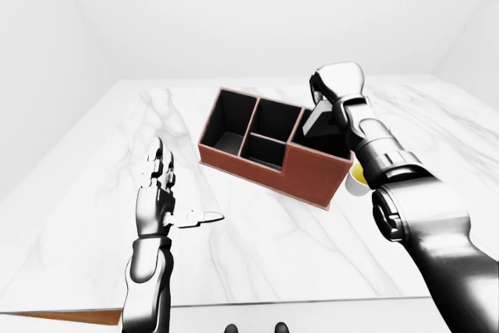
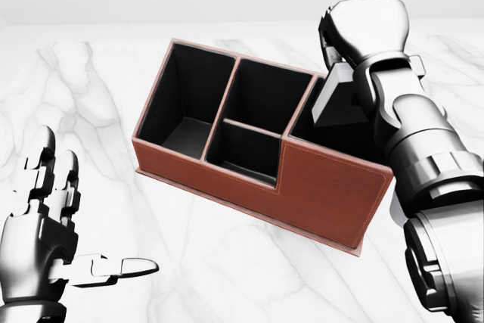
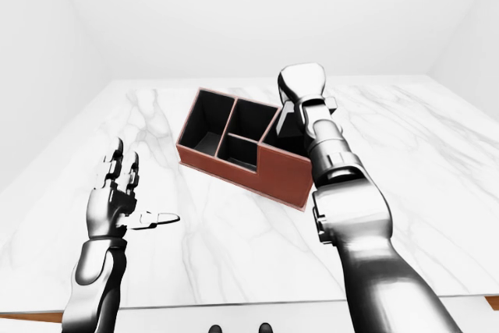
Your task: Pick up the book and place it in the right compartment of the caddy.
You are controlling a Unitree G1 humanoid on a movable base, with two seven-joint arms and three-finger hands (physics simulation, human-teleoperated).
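We see right robot hand point(image 2: 363, 35) gripping dark book point(image 2: 340, 104), tilted into right compartment of brown caddy point(image 2: 302, 179). Left robot hand point(image 2: 45, 225) open above marble counter point(image 2: 91, 111).

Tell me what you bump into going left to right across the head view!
left hand → caddy → book, tilted over the caddy's right compartment → right hand holding it.
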